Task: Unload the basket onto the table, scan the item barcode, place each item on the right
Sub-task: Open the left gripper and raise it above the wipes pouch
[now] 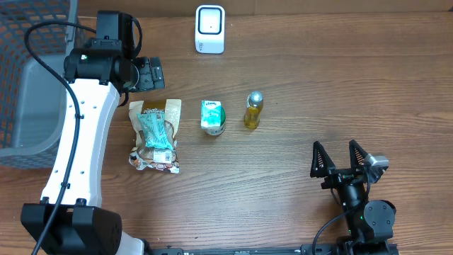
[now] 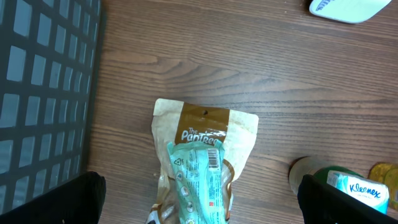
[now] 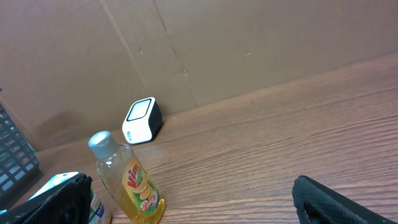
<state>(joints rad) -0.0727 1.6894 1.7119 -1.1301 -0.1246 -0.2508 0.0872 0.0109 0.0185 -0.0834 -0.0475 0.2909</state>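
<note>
Showing pouch [image 2: 205, 130] lettering in left wrist and overhead; left tool [image 1: 157, 73], right tool [image 1: 336, 154] splayed, empty.

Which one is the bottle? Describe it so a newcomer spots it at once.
On the wooden table, three items sit in a row near the white scanner. The bottle is the rightmost, beside the green Kleenex pack. It is the only one with yellow liquid and a silver cap.

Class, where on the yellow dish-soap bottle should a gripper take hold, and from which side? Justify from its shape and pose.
Probably the body just below the grey cap, approached from the right gripper's side: the dish-soap bottle appears to stand upright, its shoulder narrows there, and the Kleenex pack stands on its other side.
</note>
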